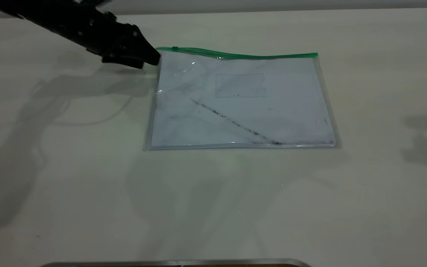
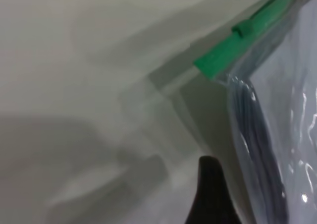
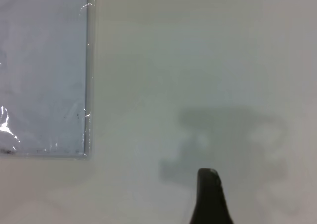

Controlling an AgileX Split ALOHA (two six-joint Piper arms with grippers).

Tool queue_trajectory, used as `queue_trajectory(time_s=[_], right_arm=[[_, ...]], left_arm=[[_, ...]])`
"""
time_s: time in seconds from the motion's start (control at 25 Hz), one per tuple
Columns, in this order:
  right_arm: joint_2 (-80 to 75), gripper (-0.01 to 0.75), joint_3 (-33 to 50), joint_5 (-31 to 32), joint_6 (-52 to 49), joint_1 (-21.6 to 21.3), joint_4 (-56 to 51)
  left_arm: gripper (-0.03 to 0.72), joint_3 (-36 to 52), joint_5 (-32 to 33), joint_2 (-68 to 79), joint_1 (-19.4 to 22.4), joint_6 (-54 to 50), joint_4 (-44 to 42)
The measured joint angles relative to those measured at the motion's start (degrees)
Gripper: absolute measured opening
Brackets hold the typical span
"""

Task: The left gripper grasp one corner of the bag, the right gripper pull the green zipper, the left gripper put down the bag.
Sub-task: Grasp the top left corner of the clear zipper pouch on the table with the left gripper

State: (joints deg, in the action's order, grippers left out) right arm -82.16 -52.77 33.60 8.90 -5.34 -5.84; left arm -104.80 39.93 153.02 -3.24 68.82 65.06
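White table (image 1: 69, 185) carries the bag (image 1: 241, 107) flat at centre, its zipper (image 1: 235, 55) along the far edge with the slider near the far-left corner (image 1: 159, 50). Left gripper (image 1: 154, 58) is at that corner; it is open and has not clamped yet. Grasping, pulling and putting down remain, and the right gripper (image 3: 210, 194) waits off to the right, open.

The table (image 1: 69, 193) is a plain off-white surface carrying soft grey shadows. One item lies directly on it: the bag (image 1: 241, 107), a flat clear pouch containing white paper with a dark diagonal smudge. The green zipper (image 1: 258, 56) runs along the bag's far long edge, slightly lifted near the left end. The left edge is also lifted near that end; the other edges lie flat on the table
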Motion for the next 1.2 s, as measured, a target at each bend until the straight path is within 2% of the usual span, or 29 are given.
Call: queue_trajectory(time_s=[0.36,0.88,1.2], right_arm=[[0.0,0.578,0.0,0.11,-0.06,0.0,0.0],[0.0,0.578,0.0,0.11,-0.06,0.0,0.0],[0.0,0.578,0.0,0.11,-0.06,0.0,0.0]], left_arm=[[0.59,-5.89,0.69,5.23,-1.18,0.04,4.65],[0.59,-6.42,0.89,5.42,-1.53,1.2,7.81],[0.586,-6.42,0.83,5.42,-3.44,1.37,7.94]])
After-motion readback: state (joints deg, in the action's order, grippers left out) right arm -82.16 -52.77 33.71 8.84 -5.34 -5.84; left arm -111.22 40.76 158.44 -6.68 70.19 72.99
